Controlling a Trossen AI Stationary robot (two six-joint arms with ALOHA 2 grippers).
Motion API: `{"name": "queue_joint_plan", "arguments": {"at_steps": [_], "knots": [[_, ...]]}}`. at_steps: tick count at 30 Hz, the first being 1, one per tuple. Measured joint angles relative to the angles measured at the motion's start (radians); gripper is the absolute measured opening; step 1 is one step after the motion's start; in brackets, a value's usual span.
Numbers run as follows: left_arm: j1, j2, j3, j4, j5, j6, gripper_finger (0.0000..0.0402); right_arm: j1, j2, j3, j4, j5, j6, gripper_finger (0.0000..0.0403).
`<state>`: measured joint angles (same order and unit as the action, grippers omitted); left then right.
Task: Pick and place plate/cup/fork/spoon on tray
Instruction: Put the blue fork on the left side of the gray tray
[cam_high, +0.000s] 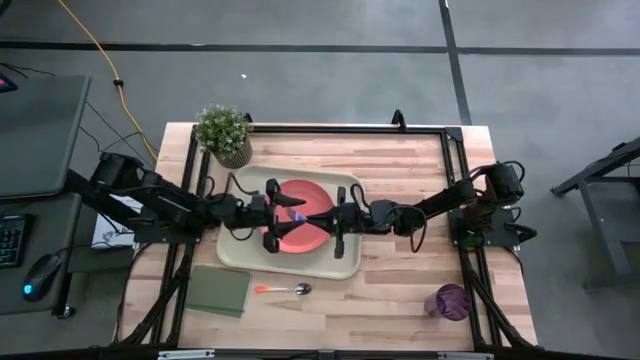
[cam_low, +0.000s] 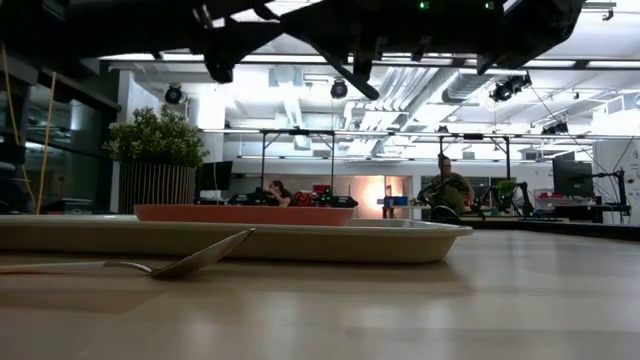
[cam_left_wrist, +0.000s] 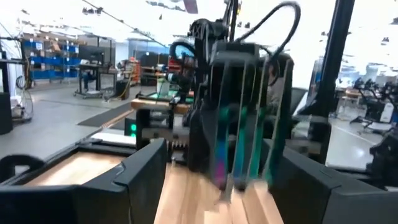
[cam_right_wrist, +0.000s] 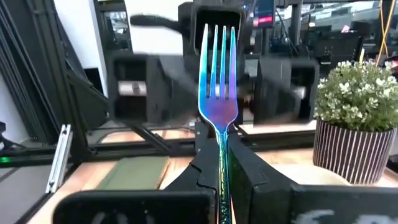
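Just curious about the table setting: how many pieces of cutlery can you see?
2. The fork stands upright, gripped in the right hand above the plate. The spoon lies on the table in front of the tray.

plate (cam_high: 300, 212) on tray (cam_high: 345, 265) in the table's middle | spoon (cam_high: 285, 289) on table just in front of tray | pad (cam_high: 219, 291) left of spoon | cup (cam_high: 452, 300) front right | plant (cam_high: 224, 132) behind tray's left corner

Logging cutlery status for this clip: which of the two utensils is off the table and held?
The fork, upright between the right gripper fingers above the plate. The spoon lies ungripped on the table, in front of the tray.
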<state>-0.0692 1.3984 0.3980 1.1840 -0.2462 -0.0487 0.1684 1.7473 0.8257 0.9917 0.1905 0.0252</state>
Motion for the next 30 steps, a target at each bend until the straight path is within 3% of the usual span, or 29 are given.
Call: {"name": "queue_joint_plan", "arguments": {"at_steps": [5,17,25,30], "knots": [[0.0,-0.012,0.008,0.001,-0.001,0.016,0.0222,0.0,0.0,-0.001,-0.008,0.019,0.0,0.0],[-0.019,-0.036,0.008,-0.013,-0.001,0.015,0.0069,0.0,0.0,-0.003,0.022,0.018,-0.008,0.0],[-0.019,-0.036,0.008,-0.016,-0.006,0.015,0.0071,0.0,0.0,-0.003,0.022,0.019,-0.008,0.0001],[-0.019,-0.036,0.008,-0.017,-0.024,0.016,0.0063,-0.001,0.0,-0.003,0.021,0.017,-0.007,0.0023]]}}
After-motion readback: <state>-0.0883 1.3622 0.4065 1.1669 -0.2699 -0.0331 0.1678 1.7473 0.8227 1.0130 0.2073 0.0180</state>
